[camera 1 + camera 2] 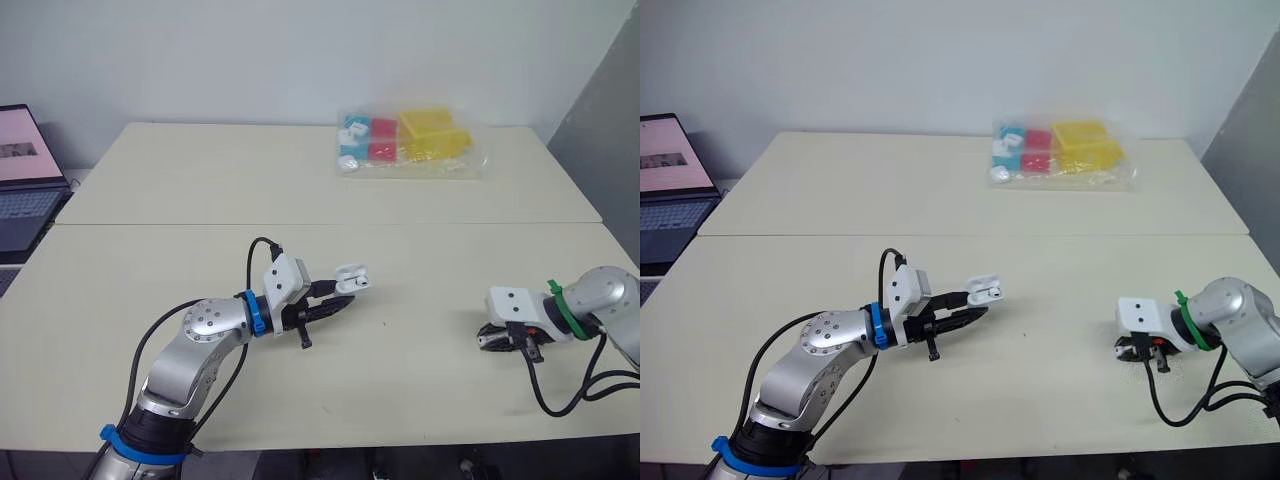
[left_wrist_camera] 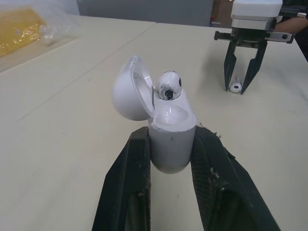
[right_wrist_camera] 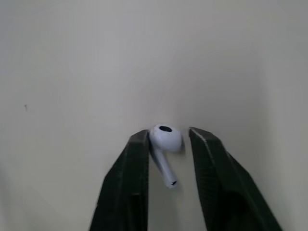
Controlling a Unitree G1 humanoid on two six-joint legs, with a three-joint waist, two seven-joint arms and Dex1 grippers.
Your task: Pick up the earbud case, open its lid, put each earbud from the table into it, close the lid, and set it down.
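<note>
Left gripper (image 1: 328, 306) is clenched on the case (image 2: 171, 144), pinching its lower body from both sides well above the tabletop (image 1: 420, 385). The lid (image 2: 129, 90) stands open and one earbud (image 2: 168, 85) sits inside. Right gripper (image 1: 490, 338) is released, its fingers straddling the second earbud (image 3: 165, 138) on the tabletop. It looks light, smooth and rounded, so it may well squirt out. I'd pinch across its bulb, gently.

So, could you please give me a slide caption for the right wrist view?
Open right tool straddling an earbud that lies on the table.
</note>
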